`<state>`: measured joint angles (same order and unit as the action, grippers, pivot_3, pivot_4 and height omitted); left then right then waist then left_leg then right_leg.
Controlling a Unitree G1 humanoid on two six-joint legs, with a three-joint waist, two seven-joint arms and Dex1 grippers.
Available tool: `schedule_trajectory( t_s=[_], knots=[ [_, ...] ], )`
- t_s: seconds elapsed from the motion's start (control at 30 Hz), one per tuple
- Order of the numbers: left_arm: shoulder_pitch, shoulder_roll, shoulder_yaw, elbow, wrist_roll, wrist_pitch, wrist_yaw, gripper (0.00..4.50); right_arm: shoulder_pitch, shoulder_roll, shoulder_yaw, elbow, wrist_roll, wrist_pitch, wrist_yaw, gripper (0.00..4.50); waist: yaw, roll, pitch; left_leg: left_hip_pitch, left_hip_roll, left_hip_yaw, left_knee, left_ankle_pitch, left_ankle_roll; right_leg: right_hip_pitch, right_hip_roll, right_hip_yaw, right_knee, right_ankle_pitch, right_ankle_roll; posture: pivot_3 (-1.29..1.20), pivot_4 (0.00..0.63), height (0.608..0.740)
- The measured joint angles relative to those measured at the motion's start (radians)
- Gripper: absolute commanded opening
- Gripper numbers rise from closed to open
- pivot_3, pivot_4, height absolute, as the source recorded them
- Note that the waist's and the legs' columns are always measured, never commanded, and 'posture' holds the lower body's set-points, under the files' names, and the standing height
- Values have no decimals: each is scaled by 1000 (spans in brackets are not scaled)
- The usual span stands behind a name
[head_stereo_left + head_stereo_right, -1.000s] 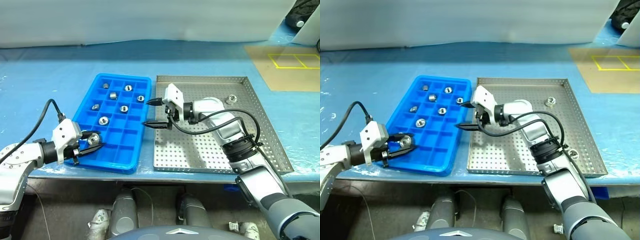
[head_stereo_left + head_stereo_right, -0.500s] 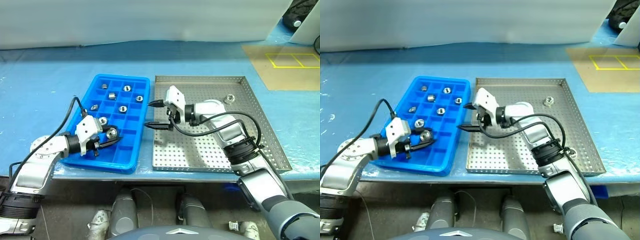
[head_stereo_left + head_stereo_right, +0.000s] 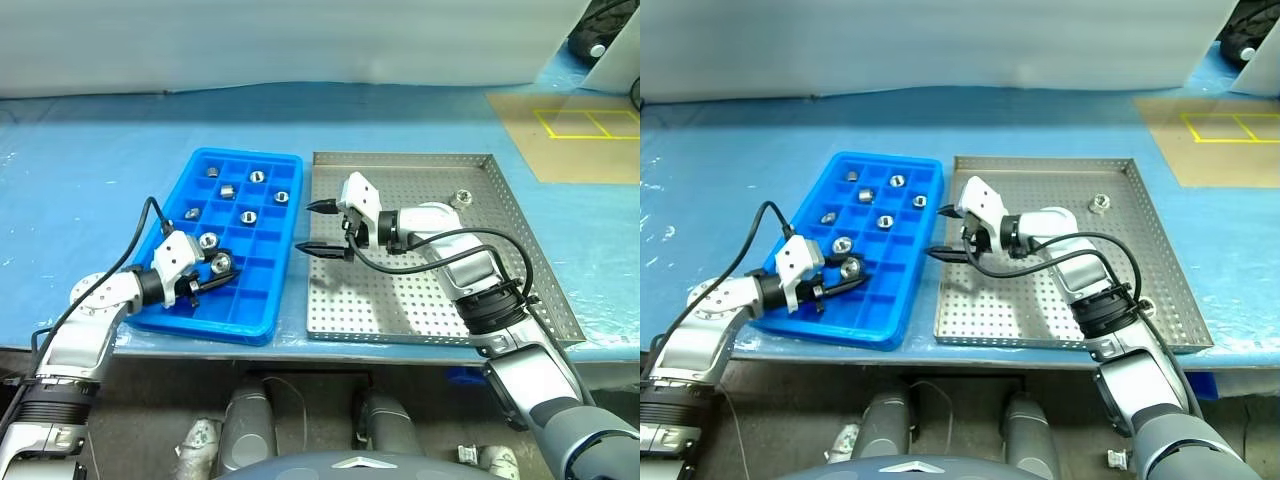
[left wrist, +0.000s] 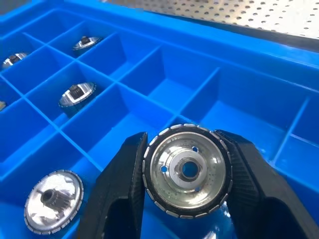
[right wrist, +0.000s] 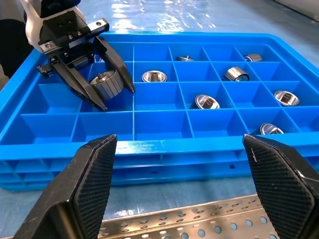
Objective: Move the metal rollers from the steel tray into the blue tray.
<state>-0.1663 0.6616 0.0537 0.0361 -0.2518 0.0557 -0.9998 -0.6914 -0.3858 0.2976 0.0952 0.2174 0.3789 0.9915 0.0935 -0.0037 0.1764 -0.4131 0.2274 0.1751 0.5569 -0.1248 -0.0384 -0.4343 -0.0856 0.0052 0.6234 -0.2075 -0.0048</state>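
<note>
The blue tray [image 3: 236, 328] lies left of the steel tray [image 3: 420, 310]. Several metal rollers [image 3: 247, 215] sit in its far compartments. My left gripper [image 3: 216, 274] is low over the tray's near-left compartments, shut on a metal roller [image 4: 187, 172] held edge-on between both fingers [image 4: 119, 194]. The right wrist view shows that roller [image 5: 106, 83] hanging just above a compartment. My right gripper [image 3: 313, 228] hovers over the steel tray's left edge, pointing at the blue tray, open with nothing between its fingers [image 5: 92, 179]. One roller [image 3: 462, 197] rests at the steel tray's far right.
Both trays sit on a pale blue table covering [image 3: 90, 180], close to the table's front edge. A brown mat with yellow lines [image 3: 570, 135] lies at the back right, with a dark object [image 3: 600, 30] beyond it.
My left gripper has carried its roller from the blue tray's near-left rim inward, over the compartments. The right gripper has stayed open and nearly still.
</note>
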Motion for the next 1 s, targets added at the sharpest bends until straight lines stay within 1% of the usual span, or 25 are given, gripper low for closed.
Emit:
schedule_trajectory(
  t_s=[0.27,0.33,0.37,0.5,0.77,0.83,1.0],
  knots=[
    [-40,-14,-6,-28,-27,38,-9,1778,2,0,-1,0,0,0,-8,4161,-5,0,0,0,0,0,0,0,0,0,1,0,0,0,0,-33,150,740],
    [-36,-5,-20,-28,-29,43,-31,2492,3,0,-1,0,0,0,-10,4161,-6,0,0,0,0,0,0,0,0,-1,1,0,0,0,0,-35,150,740],
    [-31,-2,-23,-28,-29,43,-39,2661,3,0,-1,0,0,0,-12,4161,-8,0,0,0,0,0,0,0,0,-1,1,0,0,0,0,-36,150,740],
    [-29,4,-22,-22,-24,35,-32,3974,4,-1,-2,0,0,0,-14,4161,-12,0,0,0,0,0,1,0,0,0,0,0,0,0,0,-35,150,740],
    [-37,3,-19,2,-17,16,-11,3974,9,-4,-2,0,0,0,-15,4161,-18,0,0,0,0,0,1,0,0,0,0,0,0,0,0,-33,150,740],
    [-68,0,-7,-4,-45,37,-2,3974,9,-7,-3,0,0,0,-14,4161,-17,0,0,0,0,0,1,0,0,0,0,0,0,0,0,-32,150,740],
    [-213,-21,105,-64,-183,145,71,3974,9,-14,-13,0,0,0,-16,4161,-20,0,0,0,0,0,4,0,0,1,0,0,2,0,0,-39,150,740]
  ],
)
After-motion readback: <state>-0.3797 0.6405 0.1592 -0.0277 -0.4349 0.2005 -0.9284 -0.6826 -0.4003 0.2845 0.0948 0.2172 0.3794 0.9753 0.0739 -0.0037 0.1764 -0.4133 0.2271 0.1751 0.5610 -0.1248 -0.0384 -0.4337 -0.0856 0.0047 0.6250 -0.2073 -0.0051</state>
